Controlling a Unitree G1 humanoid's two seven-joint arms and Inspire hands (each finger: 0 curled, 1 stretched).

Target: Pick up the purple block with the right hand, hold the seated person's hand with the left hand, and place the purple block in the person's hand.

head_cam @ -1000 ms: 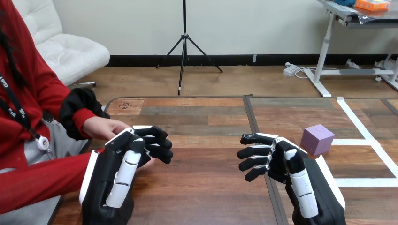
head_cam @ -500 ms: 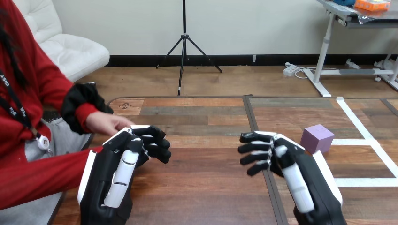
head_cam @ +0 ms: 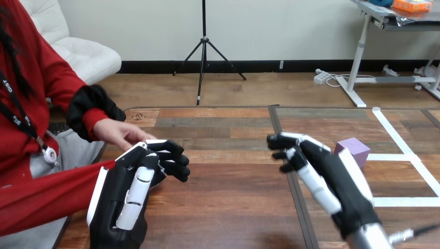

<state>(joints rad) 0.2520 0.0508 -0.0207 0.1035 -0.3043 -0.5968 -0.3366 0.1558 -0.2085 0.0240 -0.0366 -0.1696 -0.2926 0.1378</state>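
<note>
Purple block sits on the wooden table at the right, among white tape lines. Its near-left corner is hidden behind the right hand, and no finger grips it. Nearest the camera, the left hand is raised at the table's left, fingers loosely bent and empty. The right hand is raised near the table's middle seam, fingers loosely bent and pointing left, away from the block, holding nothing. Farther back, the person's hand is just behind the left hand's fingertips; contact cannot be determined.
</note>
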